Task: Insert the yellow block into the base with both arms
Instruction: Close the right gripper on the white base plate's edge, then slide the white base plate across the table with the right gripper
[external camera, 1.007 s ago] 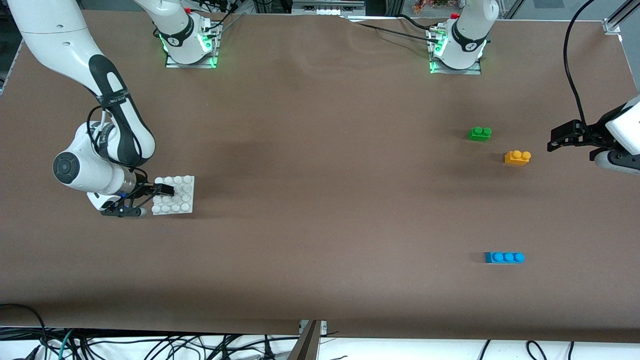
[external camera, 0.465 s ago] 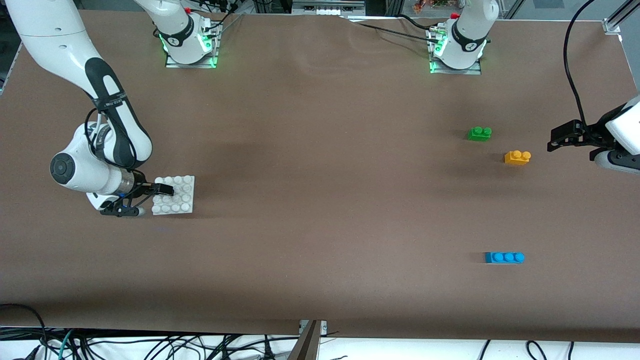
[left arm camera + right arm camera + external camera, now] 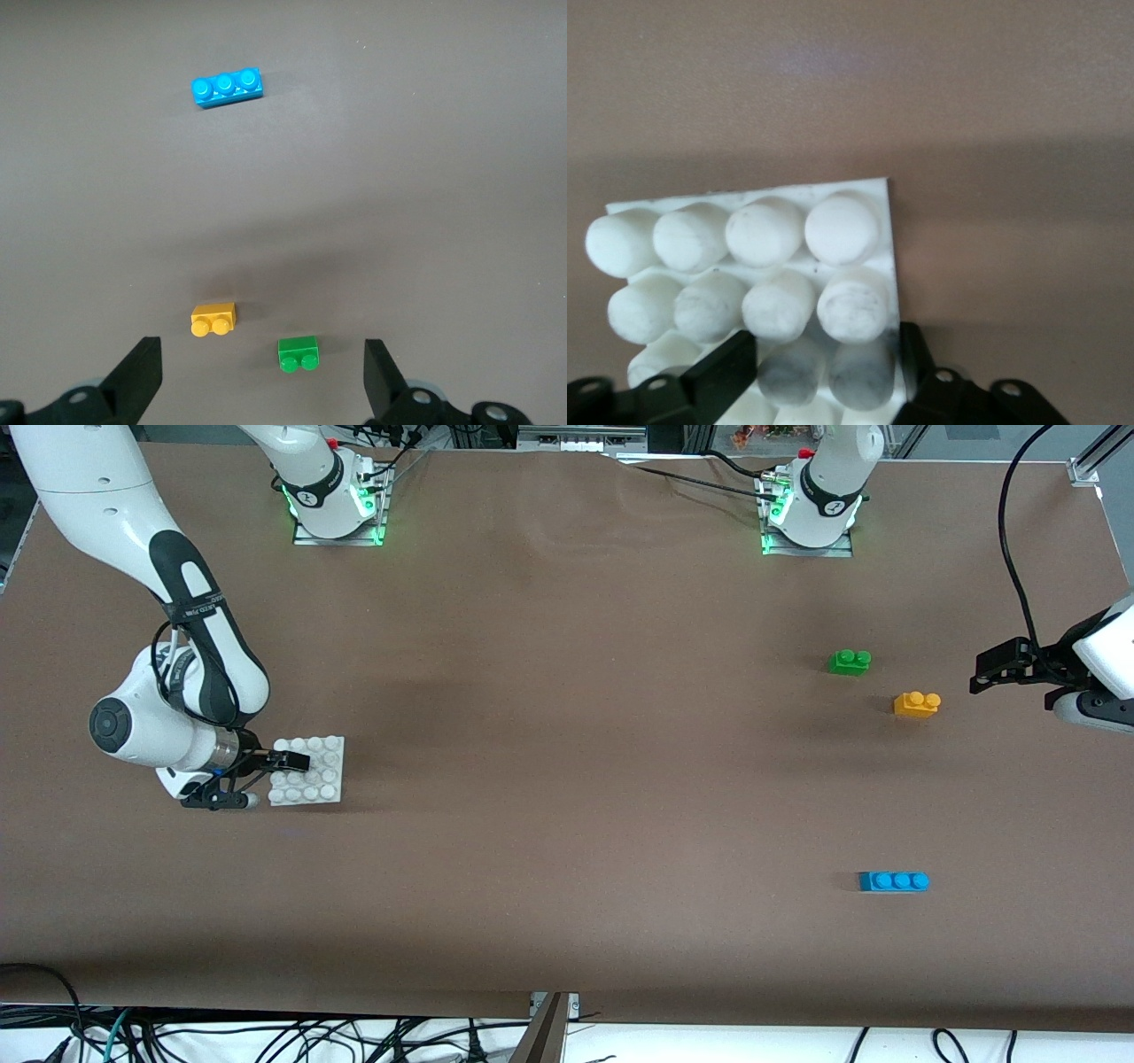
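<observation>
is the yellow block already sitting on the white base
No, the yellow block lies on the bare table beside the green brick toward the left arm's end, well apart from the base at the right arm's end.

Orange-yellow block [image 3: 917, 704], white base [image 3: 307, 771]

Two white arms with black joints and black pincers.
The right arm [image 3: 133, 540] has glossy white shells, a black band with small white lettering, a round black cap at the wrist and a thin black cable looped above its right gripper [image 3: 266, 775]. The left arm [image 3: 1103, 669] shows a white wrist casing just beside its black left gripper [image 3: 261, 376] (flat, wedge-shaped fingers [image 3: 137, 376], with round screw holes in the bracket below). Both bases glow green on metal plates.
</observation>
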### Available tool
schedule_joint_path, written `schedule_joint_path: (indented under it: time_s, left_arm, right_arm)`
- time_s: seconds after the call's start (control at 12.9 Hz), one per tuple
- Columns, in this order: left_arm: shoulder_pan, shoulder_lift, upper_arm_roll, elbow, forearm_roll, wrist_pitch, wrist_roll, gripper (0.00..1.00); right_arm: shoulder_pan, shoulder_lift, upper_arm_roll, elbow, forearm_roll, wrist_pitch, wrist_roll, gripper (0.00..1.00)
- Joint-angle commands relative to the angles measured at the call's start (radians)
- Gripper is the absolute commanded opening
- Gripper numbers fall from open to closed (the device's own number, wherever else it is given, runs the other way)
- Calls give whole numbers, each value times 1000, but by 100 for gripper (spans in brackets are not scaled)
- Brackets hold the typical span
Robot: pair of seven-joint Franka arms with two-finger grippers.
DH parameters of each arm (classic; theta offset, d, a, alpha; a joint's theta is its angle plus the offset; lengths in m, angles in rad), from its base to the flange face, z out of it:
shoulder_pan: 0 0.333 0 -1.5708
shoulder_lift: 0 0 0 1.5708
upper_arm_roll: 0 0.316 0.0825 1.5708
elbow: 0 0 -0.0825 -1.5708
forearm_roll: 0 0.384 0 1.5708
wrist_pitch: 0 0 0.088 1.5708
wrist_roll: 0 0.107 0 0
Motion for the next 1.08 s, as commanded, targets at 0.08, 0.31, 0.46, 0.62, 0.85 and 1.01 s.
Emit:
schedule_joint_path:
  time_s: [0.08,0.31,0.46,0.62,0.85,1.01]
  left_arm:
    - [1,12,-1,33,1,-23,19,100]
    - [1,12,-1,33,1,-23,19,100]
    - [1,12,-1,33,3,-23,19,100]
    - [1,12,-1,33,3,-23,19,100]
    - [1,12,-1,33,3,-23,19,100]
    - [1,12,-1,33,3,-23,19,100]
  right_arm:
    - [-15,27,9,28,37,-8,-25,60]
    - [-12,35,11,28,39,-8,-23,54]
    - [-9,35,26,29,51,-8,-17,54]
    - [-4,37,32,47,67,-10,-17,53]
    - [5,38,40,51,68,-10,-11,53]
    - [8,38,57,55,68,-10,9,53]
